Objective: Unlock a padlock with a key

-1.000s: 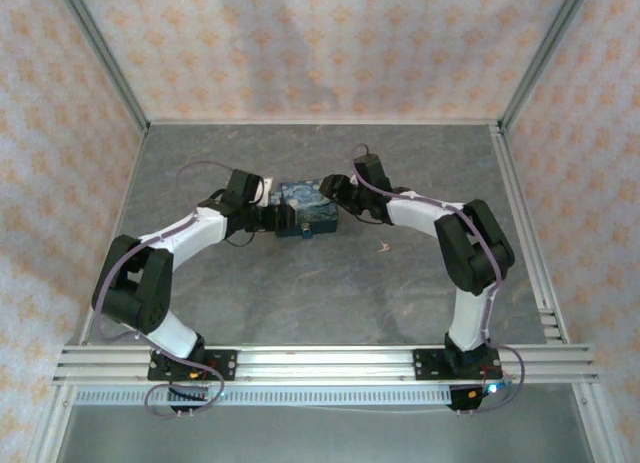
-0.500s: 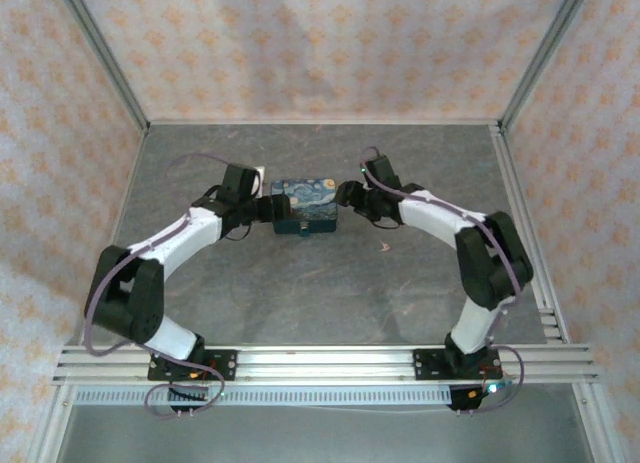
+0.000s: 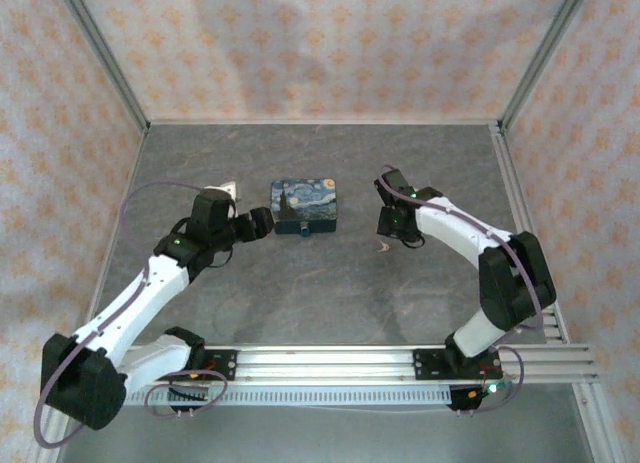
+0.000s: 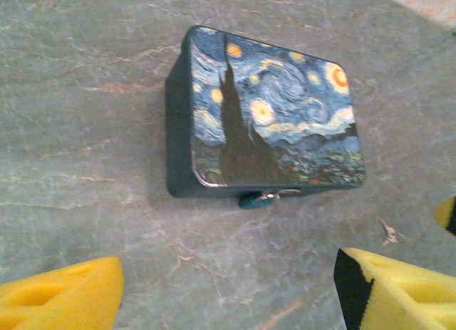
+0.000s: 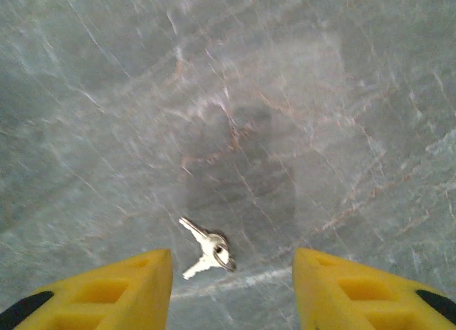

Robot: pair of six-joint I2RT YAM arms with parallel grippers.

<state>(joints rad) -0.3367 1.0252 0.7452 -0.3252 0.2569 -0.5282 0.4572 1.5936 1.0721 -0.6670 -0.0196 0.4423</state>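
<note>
The padlock (image 4: 256,197) hangs on the near face of the starry-night box (image 3: 305,205) mid-table (image 3: 300,303). The key (image 5: 208,247) lies to its right, below the right gripper (image 5: 231,287), jaws spread. The left gripper (image 4: 228,294), just left of the box, has its jaws spread too.

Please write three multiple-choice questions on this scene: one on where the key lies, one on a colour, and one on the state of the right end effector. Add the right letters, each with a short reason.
1. Where does the key lie?
A. on the bare table, right of the box
B. on the box lid
C. under the box

2. What colour are the fingertips of the right end effector?
A. red
B. yellow
C. white

3. The right end effector is
A. shut on the key
B. shut, holding nothing
C. open

Answers: 1 A, the top view shows the key on the table, apart from the box. 2 B, both pads are yellow. 3 C, its fingers stand wide apart, with the key on the table between them.
</note>
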